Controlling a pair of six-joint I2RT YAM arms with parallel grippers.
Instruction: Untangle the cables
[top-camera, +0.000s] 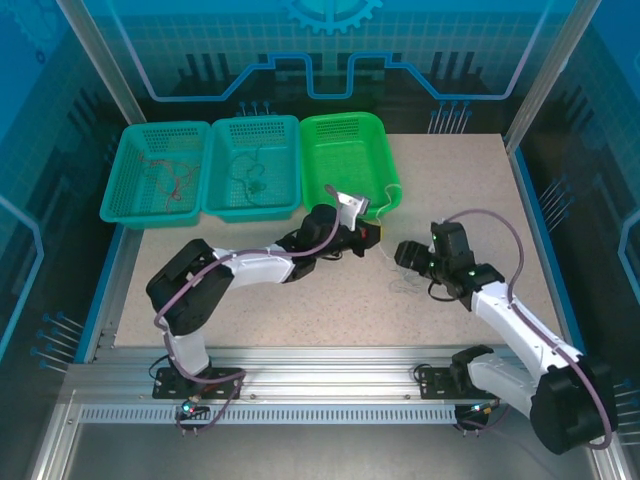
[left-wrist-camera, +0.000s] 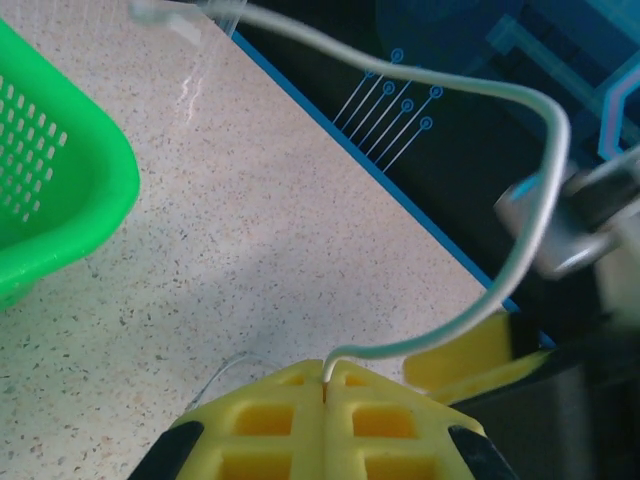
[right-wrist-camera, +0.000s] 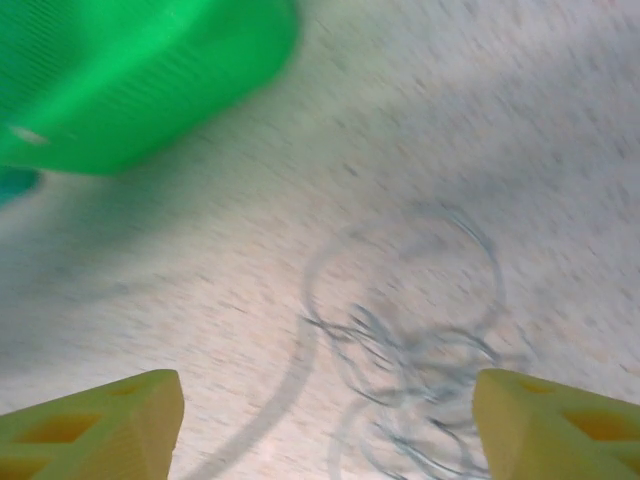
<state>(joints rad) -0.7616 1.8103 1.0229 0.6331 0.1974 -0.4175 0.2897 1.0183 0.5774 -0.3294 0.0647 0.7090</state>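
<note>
Left pincer (left-wrist-camera: 325, 378) clamped shut on a pale cable (left-wrist-camera: 520, 250) that arced up and away. Right pincer (right-wrist-camera: 328, 390) wide open, held nothing, above tangled cables (right-wrist-camera: 420, 350): thin loops lying on the speckled beige worktop (left-wrist-camera: 250, 220). Perforated green plastic basket (left-wrist-camera: 60, 180) sat nearby; blue panels stood around.

The table (top-camera: 300, 300) is beige with fine dark speckles and a blue edge. On it are a bright green basket (top-camera: 340, 118) with a perforated mesh pattern, a teal basket (top-camera: 165, 128) and a second teal basket (top-camera: 255, 122) with the same mesh. The left gripper (left-wrist-camera: 325, 400) and right gripper (right-wrist-camera: 330, 420) are yellow, the white cable (left-wrist-camera: 400, 345) is plain, and the tangled cables (right-wrist-camera: 420, 350) are pale grey-blue.
</note>
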